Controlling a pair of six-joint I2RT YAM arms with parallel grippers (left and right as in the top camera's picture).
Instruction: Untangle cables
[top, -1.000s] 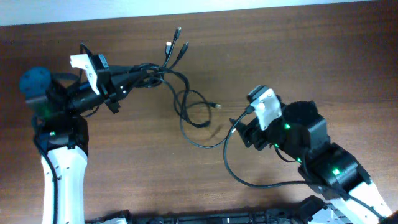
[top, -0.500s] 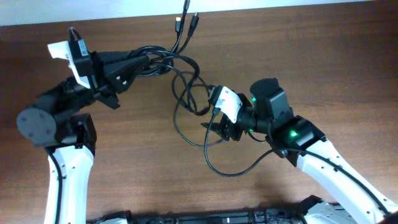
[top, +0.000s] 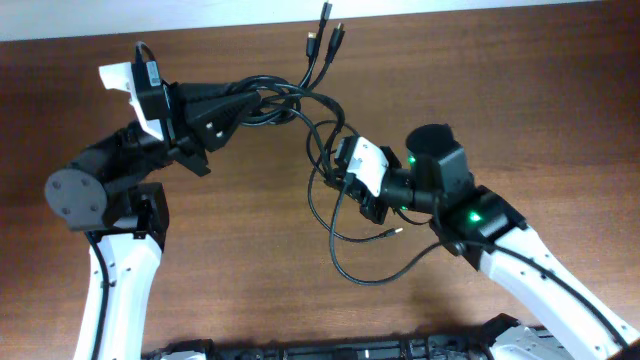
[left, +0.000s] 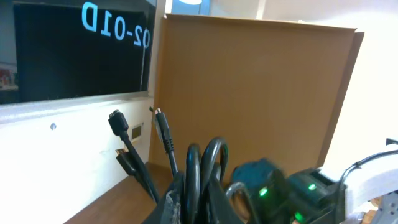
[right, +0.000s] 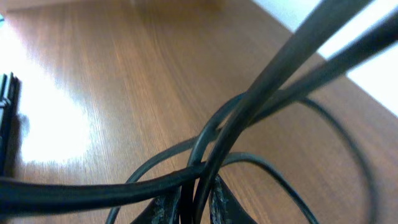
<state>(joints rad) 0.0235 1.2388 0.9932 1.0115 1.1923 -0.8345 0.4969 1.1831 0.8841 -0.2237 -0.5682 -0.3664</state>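
Left jaws are clamped on the cables (top: 270, 100), gripping the thick of the bundle at about ten o'clock on the tabletop (top: 520, 90). Right jaws are closing on two strands side by side near the centre, and in the right wrist view the cords run straight up between them.

Outward from the left grip, three plugs (top: 322, 38) fan toward twelve o'clock, standing clear of the wood. Outward from the right grip, strands cross one another at its eleven o'clock. A slack loop (top: 372, 278) trails toward six o'clock, with a loose metal tip (top: 397, 231) near it.

We judge the step in hand to be drawing two strands out of the knot. To do it well, we anchor the bundle firmly on the left and pull the right slowly toward four o'clock. We watch that the crossing opens rather than cinches, and ease off if a plug snags.
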